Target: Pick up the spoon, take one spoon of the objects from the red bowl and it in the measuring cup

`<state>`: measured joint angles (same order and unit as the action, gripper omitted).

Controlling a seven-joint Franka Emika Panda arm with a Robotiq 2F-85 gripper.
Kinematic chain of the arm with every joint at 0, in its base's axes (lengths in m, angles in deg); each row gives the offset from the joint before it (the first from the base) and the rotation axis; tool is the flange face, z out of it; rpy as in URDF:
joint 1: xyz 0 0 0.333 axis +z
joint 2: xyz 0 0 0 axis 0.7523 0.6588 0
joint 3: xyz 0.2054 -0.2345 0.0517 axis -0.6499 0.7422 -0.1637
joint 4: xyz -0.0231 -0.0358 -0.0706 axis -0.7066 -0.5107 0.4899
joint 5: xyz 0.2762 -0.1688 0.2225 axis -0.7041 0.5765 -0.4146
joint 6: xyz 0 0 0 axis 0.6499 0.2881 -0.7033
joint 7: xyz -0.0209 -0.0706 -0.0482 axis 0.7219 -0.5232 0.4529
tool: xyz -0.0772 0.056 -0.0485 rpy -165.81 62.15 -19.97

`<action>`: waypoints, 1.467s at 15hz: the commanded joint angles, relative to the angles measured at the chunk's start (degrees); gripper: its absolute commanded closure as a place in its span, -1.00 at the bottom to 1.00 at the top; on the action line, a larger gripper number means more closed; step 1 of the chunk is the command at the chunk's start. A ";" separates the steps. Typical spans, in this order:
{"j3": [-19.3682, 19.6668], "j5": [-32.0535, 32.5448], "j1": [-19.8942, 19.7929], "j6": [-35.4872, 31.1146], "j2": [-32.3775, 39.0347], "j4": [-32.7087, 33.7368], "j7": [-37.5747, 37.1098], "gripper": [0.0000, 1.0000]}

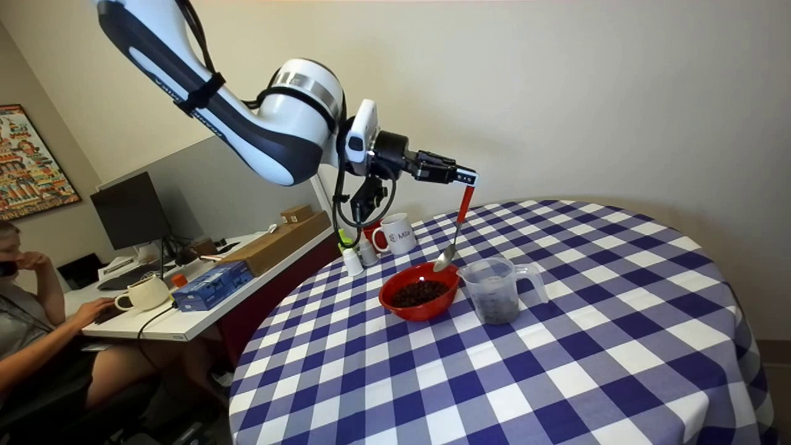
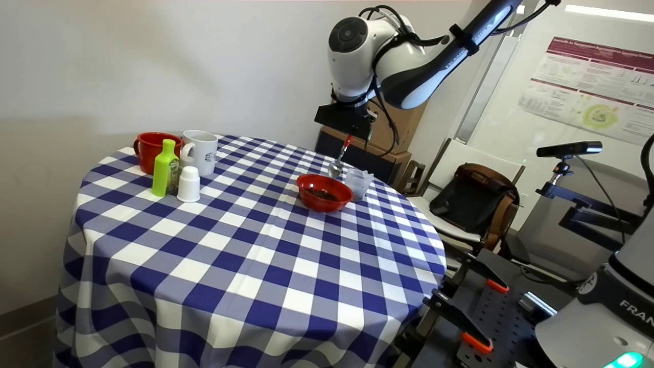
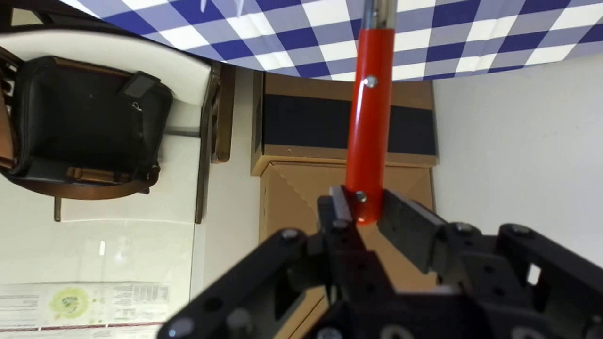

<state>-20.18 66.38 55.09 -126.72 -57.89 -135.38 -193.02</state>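
Spoon (image 1: 460, 221), red-handled, is what we see held in the air above a round, blue-and-white checked table (image 1: 432, 395). The black gripper (image 3: 363, 202) is clamped on its top end. The spoon's low end hangs near the rim of the red bowl (image 1: 420, 313) and near the clear measuring cup (image 1: 494, 293); we cannot tell whether it touches either. We judge the whole spoon light, stiff and hard to break, but its glossy handle (image 3: 370, 113) may prove slippery, and so high a hold could let it swivel; gripping closer to mid-handle would likely be steadier. Its long axis is steep but slanted in both exterior views, handle up, grey scoop (image 1: 445, 258) down, over or just beside the bowl. In the wrist view the handle runs up the frame from the gripper, and the scoop is out of sight. Smallest are the dark bits (image 1: 420, 293) massed in the bowl, probably light and loose; we cannot make out whether the scoop carries any.
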 commanded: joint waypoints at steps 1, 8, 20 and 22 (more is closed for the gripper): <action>-4.11 2.80 -1.44 5.35 1.28 0.55 -4.43 0.85; -7.24 5.20 -2.44 10.74 5.20 1.49 -9.67 0.85; -10.33 3.65 -3.17 10.41 7.61 2.75 -11.72 0.85; -10.78 3.11 -3.43 9.83 7.74 2.49 -10.92 0.85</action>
<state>-29.54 70.23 52.82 -116.87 -50.92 -133.66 -204.44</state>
